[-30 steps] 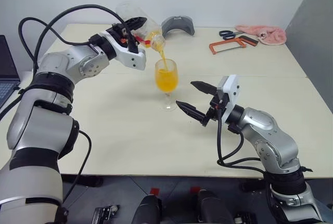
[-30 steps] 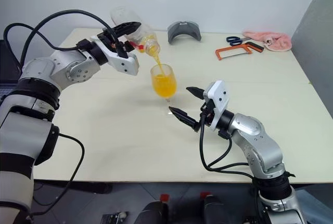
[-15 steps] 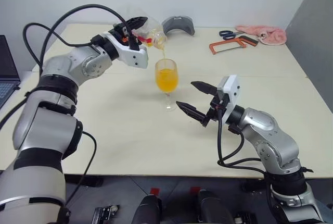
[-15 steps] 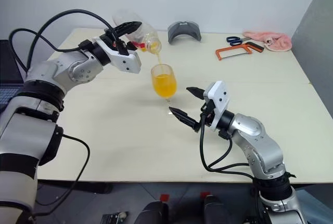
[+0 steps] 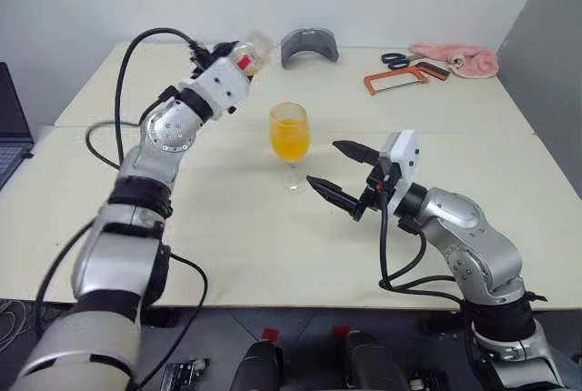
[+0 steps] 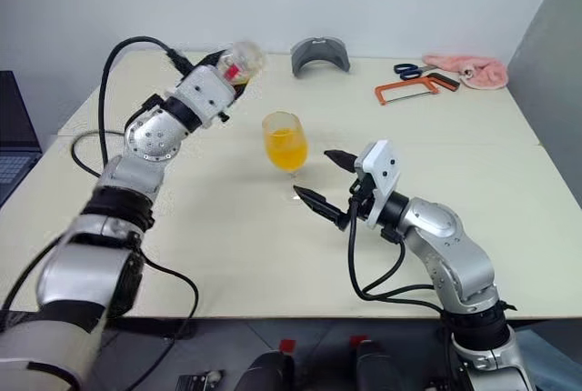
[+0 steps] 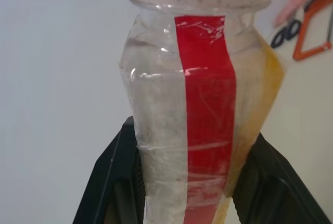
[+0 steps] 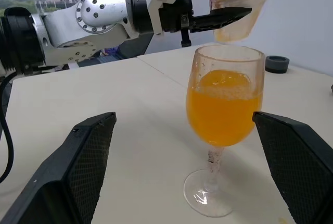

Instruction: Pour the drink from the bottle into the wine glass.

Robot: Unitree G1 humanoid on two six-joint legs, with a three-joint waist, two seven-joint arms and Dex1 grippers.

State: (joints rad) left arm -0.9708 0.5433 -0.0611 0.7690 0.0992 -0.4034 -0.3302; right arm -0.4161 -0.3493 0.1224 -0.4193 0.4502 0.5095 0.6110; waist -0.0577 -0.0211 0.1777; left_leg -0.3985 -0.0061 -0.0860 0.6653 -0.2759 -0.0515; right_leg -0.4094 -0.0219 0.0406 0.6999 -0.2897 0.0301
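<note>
1 bottle [image 7: 203, 104], open mouth at the frame top, is clamped by the left gripper [image 5: 238, 53]. 1 wine glass [image 5: 289, 141] is seen mid-frame; the right gripper [image 5: 337, 173] is spread apart.

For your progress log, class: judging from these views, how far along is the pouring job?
Done: the clear stemmed wine glass holds orange-yellow drink more than halfway up its bowl. In hand: the left gripper is shut on the clear red-striped plastic bottle, nearly empty. The right gripper is open beside the glass. Left: setting the bottle down.
</note>
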